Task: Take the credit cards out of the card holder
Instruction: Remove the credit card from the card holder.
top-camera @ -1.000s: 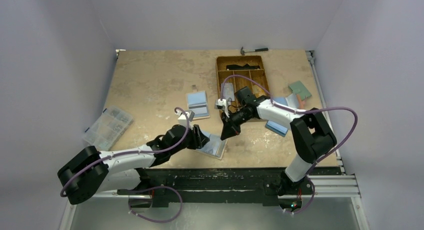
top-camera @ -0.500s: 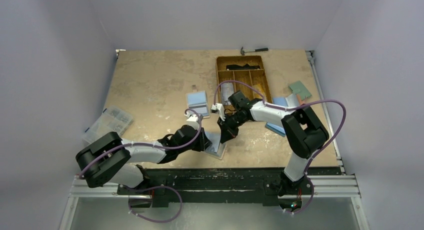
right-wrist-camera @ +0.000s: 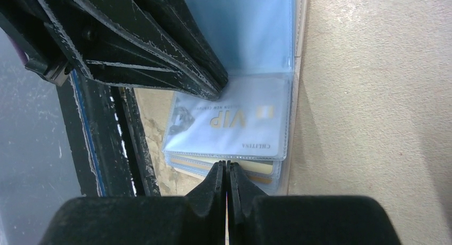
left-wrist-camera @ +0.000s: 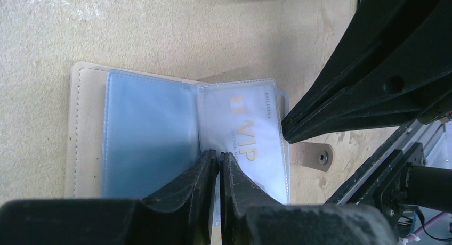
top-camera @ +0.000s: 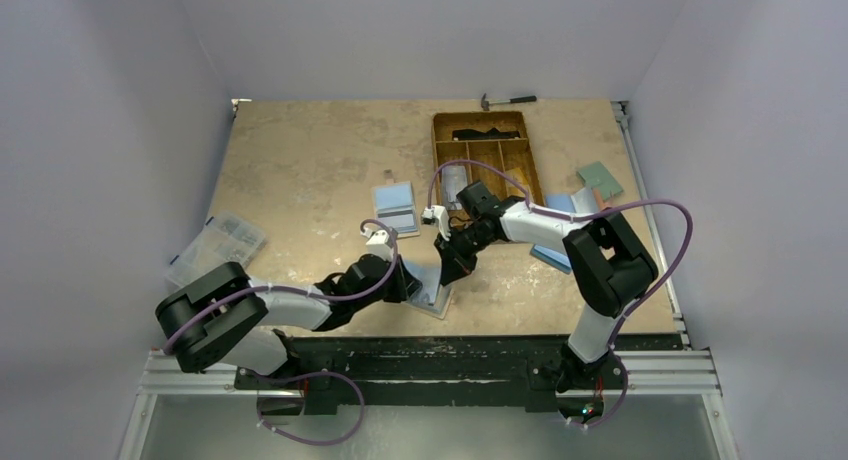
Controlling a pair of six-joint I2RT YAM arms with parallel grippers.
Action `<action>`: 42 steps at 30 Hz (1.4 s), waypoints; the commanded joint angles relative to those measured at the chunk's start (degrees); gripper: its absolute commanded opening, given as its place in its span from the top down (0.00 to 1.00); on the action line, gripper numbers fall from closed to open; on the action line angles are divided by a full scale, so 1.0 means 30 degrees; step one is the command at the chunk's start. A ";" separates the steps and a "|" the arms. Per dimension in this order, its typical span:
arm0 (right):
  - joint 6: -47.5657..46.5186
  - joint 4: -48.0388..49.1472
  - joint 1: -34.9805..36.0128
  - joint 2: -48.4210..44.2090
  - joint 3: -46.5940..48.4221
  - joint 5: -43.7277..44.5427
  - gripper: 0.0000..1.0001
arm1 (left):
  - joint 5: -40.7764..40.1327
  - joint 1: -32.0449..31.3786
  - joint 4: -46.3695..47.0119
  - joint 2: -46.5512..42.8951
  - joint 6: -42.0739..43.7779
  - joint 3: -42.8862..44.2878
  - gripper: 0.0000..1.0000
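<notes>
The right tool point(right-wrist-camera: 226, 164), pressed shut, is set at the outer long edge of the VIP card point(right-wrist-camera: 229, 120), whose long axis lies crosswise to it, parallel to the fold point(left-wrist-camera: 200, 117). The left tool point(left-wrist-camera: 218, 155), almost closed, is set at that fold of the open card holder point(left-wrist-camera: 88, 122) on the surface point(left-wrist-camera: 160, 26).

From above, the left tool point(top-camera: 405, 280) and right tool point(top-camera: 449, 271) cover only parts of the card holder point(top-camera: 439, 302). At the left wrist, the left tool hides the holder's fold and lower edge. Whether it pinches anything, we cannot tell. Stacked credit cards point(right-wrist-camera: 192, 163) show edges only.
</notes>
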 commanded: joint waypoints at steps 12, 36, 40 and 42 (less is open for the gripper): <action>-0.1274 -0.0754 0.0051 -0.0617 0.1388 -0.1402 0.78 | 0.1336 0.0320 0.1368 0.1340 -0.1513 -0.2230 0.88; -0.1559 -0.0675 0.0072 -0.0187 0.1425 -0.1340 0.79 | 0.2538 0.0687 0.4134 0.2136 -0.2480 -0.3143 0.89; -0.1518 -0.0538 0.0052 0.0105 0.1338 -0.0210 0.81 | 0.2589 0.0712 0.4307 0.2146 -0.2599 -0.3215 0.89; -0.1585 -0.0577 0.0069 0.0144 0.1330 0.0161 0.83 | 0.2615 0.0739 0.4418 0.2091 -0.2672 -0.3295 0.88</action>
